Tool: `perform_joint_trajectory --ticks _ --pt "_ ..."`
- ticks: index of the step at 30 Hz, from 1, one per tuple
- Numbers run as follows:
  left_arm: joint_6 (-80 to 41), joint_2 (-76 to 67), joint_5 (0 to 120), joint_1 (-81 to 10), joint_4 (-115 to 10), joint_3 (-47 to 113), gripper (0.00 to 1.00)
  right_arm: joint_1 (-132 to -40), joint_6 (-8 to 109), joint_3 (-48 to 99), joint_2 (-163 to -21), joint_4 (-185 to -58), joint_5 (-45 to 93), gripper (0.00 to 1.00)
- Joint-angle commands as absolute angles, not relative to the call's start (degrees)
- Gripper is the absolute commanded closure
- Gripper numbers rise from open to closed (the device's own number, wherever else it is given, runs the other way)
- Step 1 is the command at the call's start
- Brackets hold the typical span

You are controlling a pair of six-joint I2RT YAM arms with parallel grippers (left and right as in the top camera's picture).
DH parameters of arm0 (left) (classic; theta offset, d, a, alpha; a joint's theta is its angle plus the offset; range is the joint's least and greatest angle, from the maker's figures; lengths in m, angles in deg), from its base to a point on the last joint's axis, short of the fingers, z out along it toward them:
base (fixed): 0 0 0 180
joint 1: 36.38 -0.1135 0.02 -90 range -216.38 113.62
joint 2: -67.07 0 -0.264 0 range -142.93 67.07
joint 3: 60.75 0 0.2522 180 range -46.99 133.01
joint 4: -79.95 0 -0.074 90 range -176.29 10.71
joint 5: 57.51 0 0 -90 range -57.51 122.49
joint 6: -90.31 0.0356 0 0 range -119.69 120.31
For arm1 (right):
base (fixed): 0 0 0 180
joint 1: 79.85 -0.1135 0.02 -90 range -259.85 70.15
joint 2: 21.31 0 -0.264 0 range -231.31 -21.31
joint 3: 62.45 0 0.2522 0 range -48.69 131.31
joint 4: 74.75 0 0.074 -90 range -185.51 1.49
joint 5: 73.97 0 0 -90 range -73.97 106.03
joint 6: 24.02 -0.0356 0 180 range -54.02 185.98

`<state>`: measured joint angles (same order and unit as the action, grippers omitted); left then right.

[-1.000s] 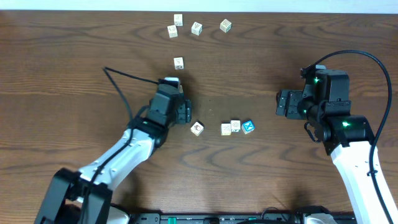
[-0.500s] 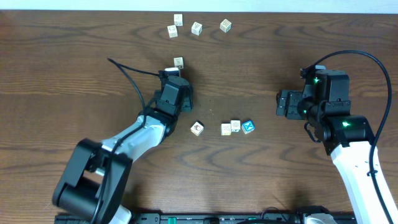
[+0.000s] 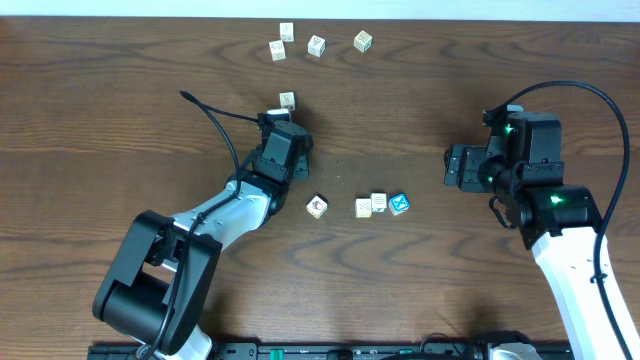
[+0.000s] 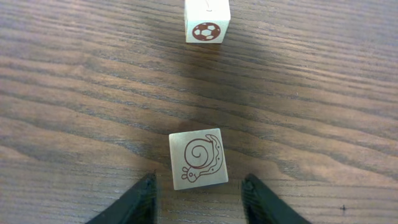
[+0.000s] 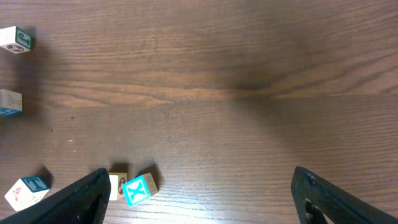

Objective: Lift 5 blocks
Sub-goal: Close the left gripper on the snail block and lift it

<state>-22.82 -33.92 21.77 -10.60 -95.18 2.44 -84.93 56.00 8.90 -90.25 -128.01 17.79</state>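
In the left wrist view a cream block with a red-brown snail [image 4: 198,158] lies on the wood just ahead of my left gripper [image 4: 200,202]. The gripper is open, with a gap between each fingertip and the block. A second cream block with a soccer ball [image 4: 208,22] sits farther ahead. From overhead, the left gripper [image 3: 284,135] covers the snail block. The soccer-ball block [image 3: 287,100] lies just beyond the gripper. A blue X block [image 3: 399,204], two cream blocks [image 3: 371,205] and a red-marked block [image 3: 317,206] lie mid-table. My right gripper [image 3: 452,166] hovers open and empty, right of them.
Several whitish cubes [image 3: 316,45] sit in a cluster near the table's far edge. The left arm's black cable [image 3: 215,120] arcs over the wood left of the gripper. In the right wrist view the blue X block [image 5: 137,190] lies by the left finger [image 5: 81,199].
My left gripper has moved toward the far side of the table, closer to the soccer-ball block, and its jaws have narrowed. The right arm has not moved.
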Motion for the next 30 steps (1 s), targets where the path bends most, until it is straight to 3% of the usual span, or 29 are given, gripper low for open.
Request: perform_joint_trajectory --ticks 1,13,20,30 --pt "-22.96 -34.41 20.85 -10.53 -95.26 3.92 0.49 -84.32 56.70 9.81 -89.58 -128.12 18.25 0.10" --pt "-22.96 -38.27 20.85 -10.53 -98.56 3.92 0.50 -84.32 56.68 9.81 -89.58 -128.12 18.25 0.10" --pt "-22.93 -38.54 20.83 -10.53 -99.29 3.92 0.75 -84.32 56.68 9.81 -89.58 -128.10 18.25 0.11" --pt "-22.91 -35.63 20.83 -10.51 -94.59 3.92 0.81 -84.32 56.68 9.81 -89.58 -128.17 18.23 0.11"
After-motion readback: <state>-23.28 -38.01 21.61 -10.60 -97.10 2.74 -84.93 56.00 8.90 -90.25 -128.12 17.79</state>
